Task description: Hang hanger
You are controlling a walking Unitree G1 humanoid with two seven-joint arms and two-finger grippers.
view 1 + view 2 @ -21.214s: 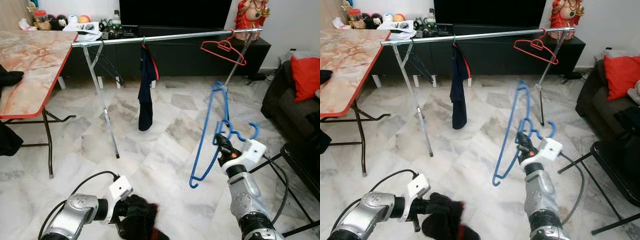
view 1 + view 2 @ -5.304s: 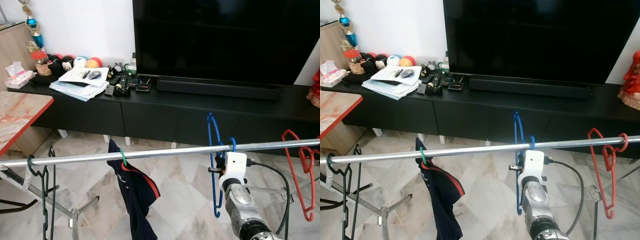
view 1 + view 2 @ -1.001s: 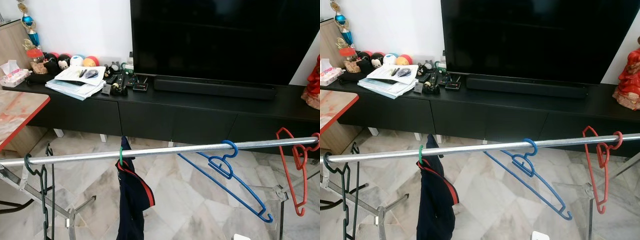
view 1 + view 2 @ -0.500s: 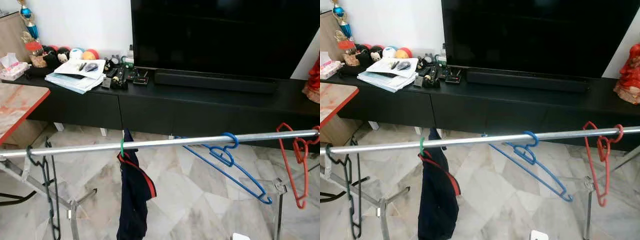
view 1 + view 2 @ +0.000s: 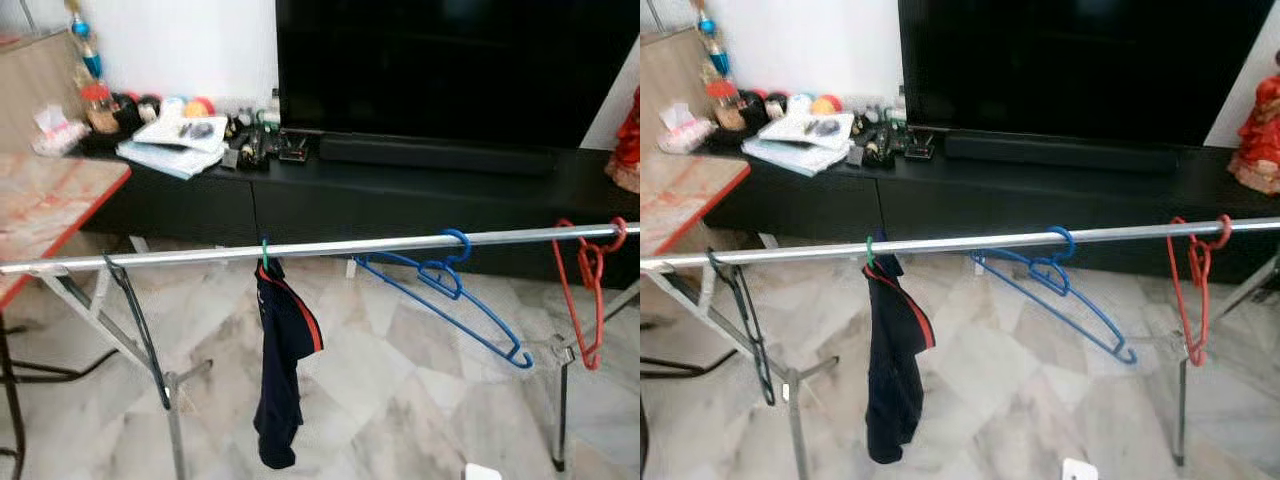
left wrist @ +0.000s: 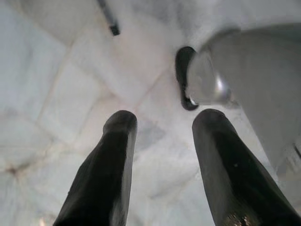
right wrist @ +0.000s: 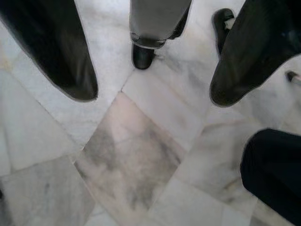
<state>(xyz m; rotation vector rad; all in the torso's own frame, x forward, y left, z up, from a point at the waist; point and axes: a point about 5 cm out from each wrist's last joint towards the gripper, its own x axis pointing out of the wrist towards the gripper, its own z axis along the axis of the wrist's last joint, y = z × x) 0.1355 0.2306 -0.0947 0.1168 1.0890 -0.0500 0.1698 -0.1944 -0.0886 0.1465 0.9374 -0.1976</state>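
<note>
The blue hanger (image 5: 455, 283) hangs by its hook on the silver rail (image 5: 360, 246), tilted, with its long arm sloping down to the right; nothing holds it. A red hanger (image 5: 584, 290) hangs further right on the same rail. Left of the blue one, a dark navy garment (image 5: 281, 372) droops from a green hook, and a black hanger (image 5: 132, 322) hangs near the rail's left end. My left gripper (image 6: 164, 120) is open over the marble floor. My right gripper (image 7: 155, 96) is open too, pointing at the floor beside my own leg (image 7: 153, 23).
Behind the rack stand a black TV console (image 5: 420, 190) and a large TV (image 5: 450, 60). A marble-topped table (image 5: 45, 205) with a red edge is at the left. The rack's legs (image 5: 175, 420) splay onto the floor. A dark shape (image 7: 273, 174) lies near my right gripper.
The camera has pulled back and shifted, so more of the floor and table show. The blue hanger stays hooked on the rail, free of my grippers.
</note>
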